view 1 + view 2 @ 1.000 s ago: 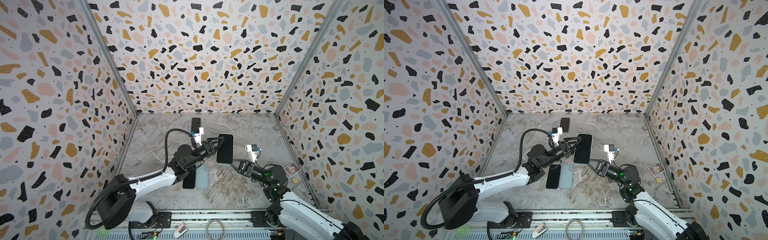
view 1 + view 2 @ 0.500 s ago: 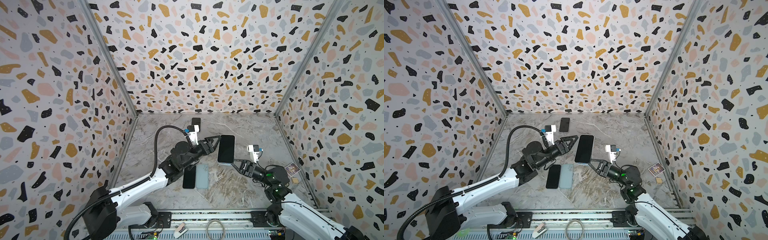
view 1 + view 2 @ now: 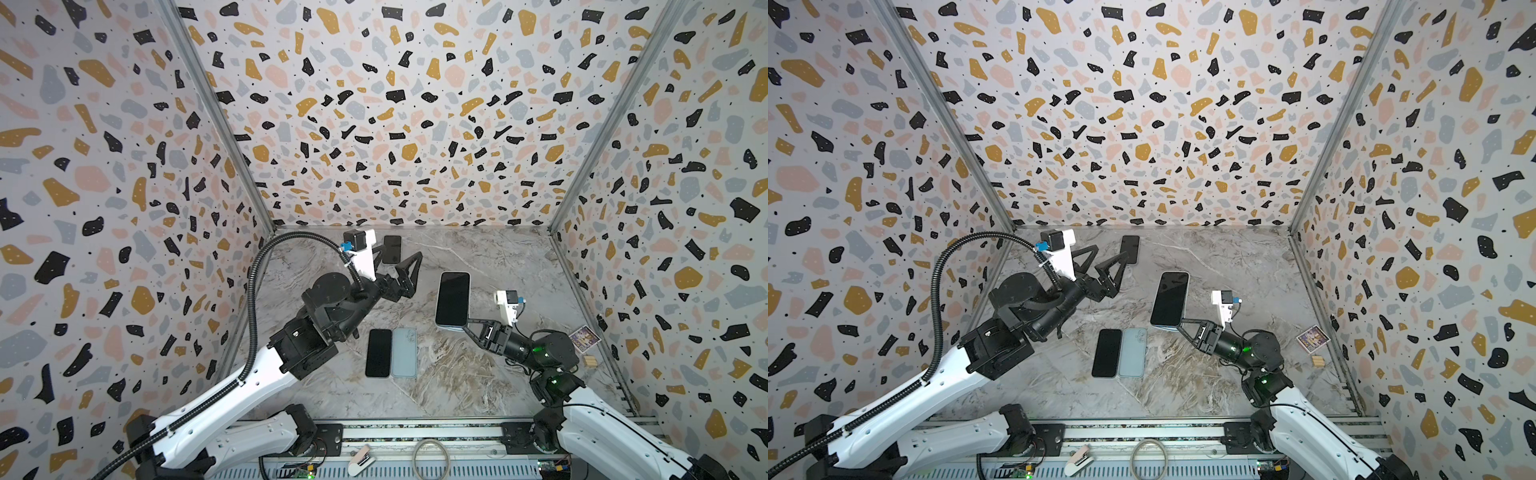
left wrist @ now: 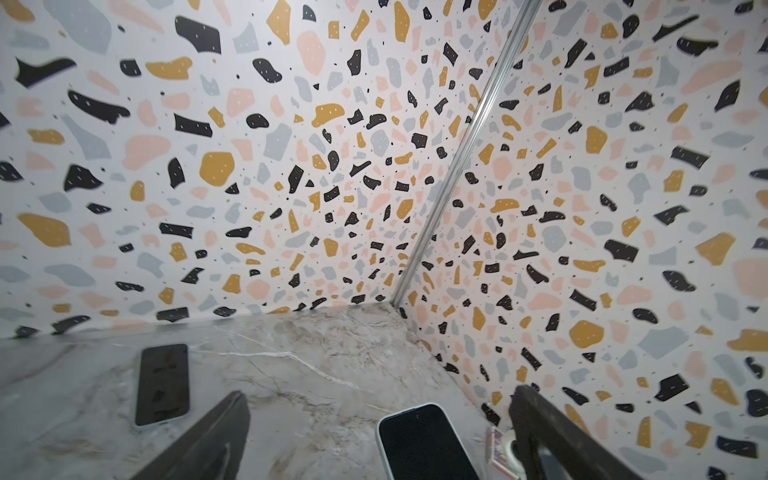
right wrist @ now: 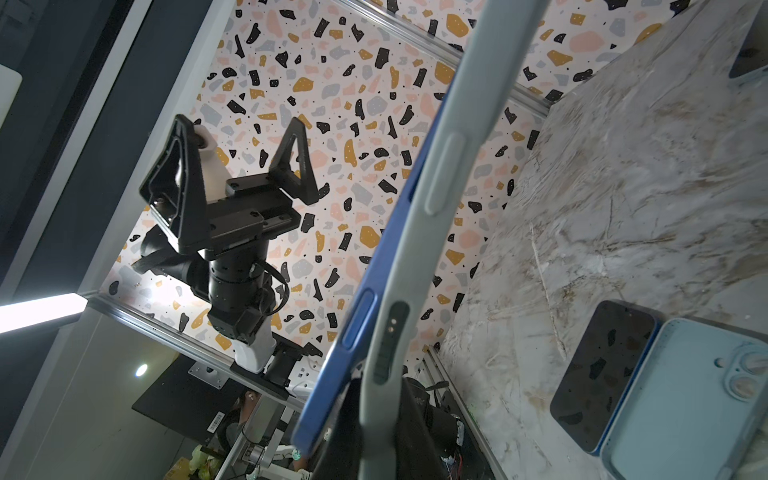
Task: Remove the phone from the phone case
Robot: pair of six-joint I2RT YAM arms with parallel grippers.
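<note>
Marble tabletop; right tool grips phone, long axis front-to-back.

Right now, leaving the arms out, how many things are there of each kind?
Phones showing a dark screen: 3 (held phone, middle phone, far phone)
Grey case on the held phone: 1
Pale blue back with lenses, phone or case unclear: 1
Picture card: 1
Small tan block: 1
Total: 7
</note>
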